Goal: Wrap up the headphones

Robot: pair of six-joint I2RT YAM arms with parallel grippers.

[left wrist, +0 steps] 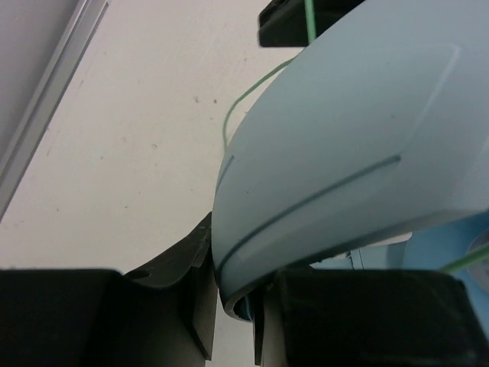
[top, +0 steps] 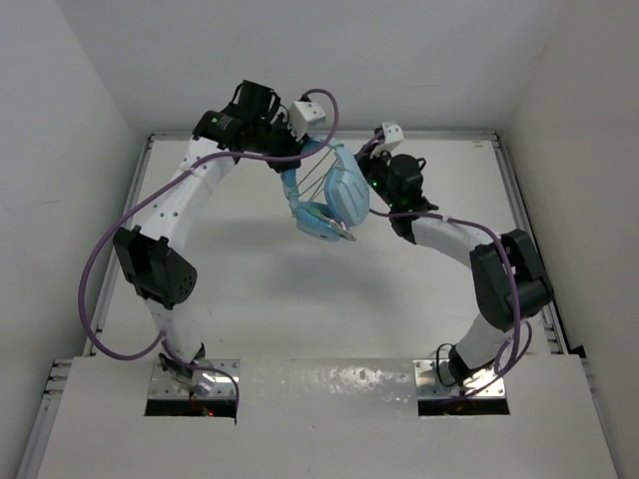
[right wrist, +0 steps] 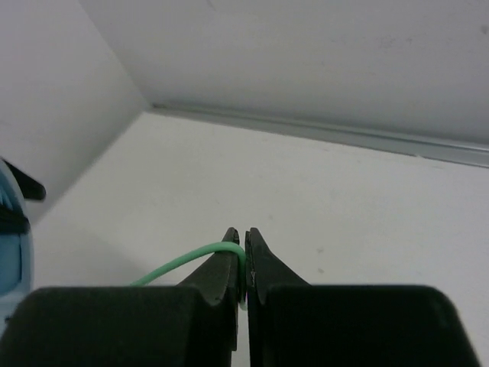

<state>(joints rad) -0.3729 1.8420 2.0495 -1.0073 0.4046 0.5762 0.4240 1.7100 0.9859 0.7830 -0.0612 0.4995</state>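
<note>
Headphones of light blue plastic, over-ear with two oval cups and a padded band, sit between the two hands above the far middle of the white desk. The lower cup does not touch the surface.

Closest to me, both white arms are bolted at the near edge of the desk, and thick purple cables loop out from them. The left arm climbs and bends inward, and the right arm mirrors it from the other side.

Further in, the left hand meets the headphones from the left. From its own wrist camera, the left hand is clenched on the lower rim of the smooth blue shell, one black finger on each side of the edge. A thin pale green cable curls out from behind that shell.

Just to the right of the headphones sits the right hand. Its wrist camera shows its jaws pinched together on the green cable, which arcs away to the left towards a sliver of blue cup at the picture's edge. From overhead, a few strands of the cable run slantwise across the headphones between band and cups.

Beyond all this, a grey metal rail runs along the far edge of the desk, and a plain white wall rises behind it.
</note>
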